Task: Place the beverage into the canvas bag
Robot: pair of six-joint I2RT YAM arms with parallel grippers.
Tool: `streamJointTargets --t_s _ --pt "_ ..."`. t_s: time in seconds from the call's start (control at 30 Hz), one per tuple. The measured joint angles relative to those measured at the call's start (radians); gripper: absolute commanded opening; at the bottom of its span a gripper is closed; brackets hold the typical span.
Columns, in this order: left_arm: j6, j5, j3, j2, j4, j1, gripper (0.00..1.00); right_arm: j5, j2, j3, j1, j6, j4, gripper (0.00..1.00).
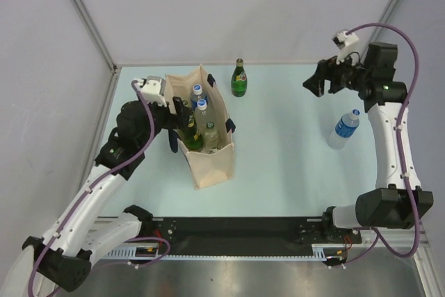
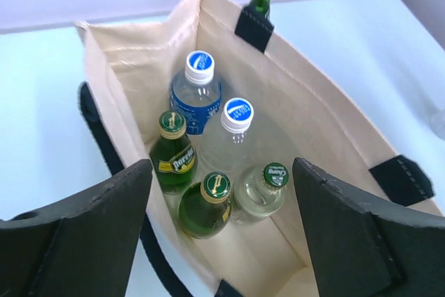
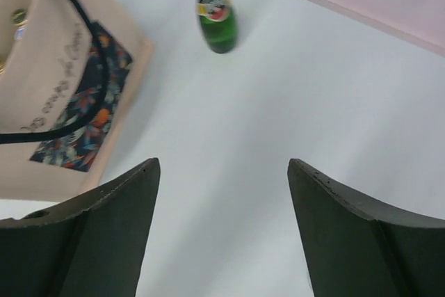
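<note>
Canvas bag (image 1: 212, 165): upright at left-centre of the table (image 1: 285, 165), mouth open, dark strap handles hanging over its sides.
Bag contents: five bottles stand inside. There are two clear water bottles with blue-and-white caps (image 2: 197, 92), two green glass ones (image 2: 174, 158) and a clear one with a green cap (image 2: 264, 189). They crowd the far half, and the near corner of the floor looks free.
Left gripper (image 2: 222, 172): over the 9 o'clock side of the bag mouth, jaws spread wide and released, nothing between them.
Green bottle (image 1: 239, 80): upright on the table at about 1 o'clock from the bag, near it but apart, close to the far edge.
Water bottle (image 1: 343, 130): on the table at 3 o'clock from the bag, well apart, blue label showing.
Right gripper (image 1: 327, 81): raised at about 11 o'clock from the water bottle, jaws apart and empty, looking down toward the green bottle.
Step in hand: likely between deliveries, with two beverages left outside.
Next move: the left arm needs to rise straight out without snagging a strap. One arm must then descend on a remaining bottle and close around its body or neck.
Edges: wall panels stand close at 9 and 12 o'clock, and the bag rim is taller than the bottles.
Open room: a broad stretch of table lies between the bag and the water bottle, good for carrying across.
</note>
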Motion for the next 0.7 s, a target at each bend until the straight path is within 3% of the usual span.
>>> streamJointTargets --t_s 0.27,0.43,0.7 --pt "-0.029 -0.064 0.078 -0.118 -0.106 0.0 1.0 0.087 -0.042 -0.023 -0.207 0.004 -0.056 0.8" --pt "-0.082 -0.078 0.068 -0.203 -0.154 0.0 1.0 0.125 -0.043 -0.028 -0.309 -0.018 -0.145 0.8" --pt "-0.113 -0.091 0.002 -0.28 -0.206 0.0 1.0 0.201 -0.029 -0.071 -0.344 -0.084 -0.279 0.8"
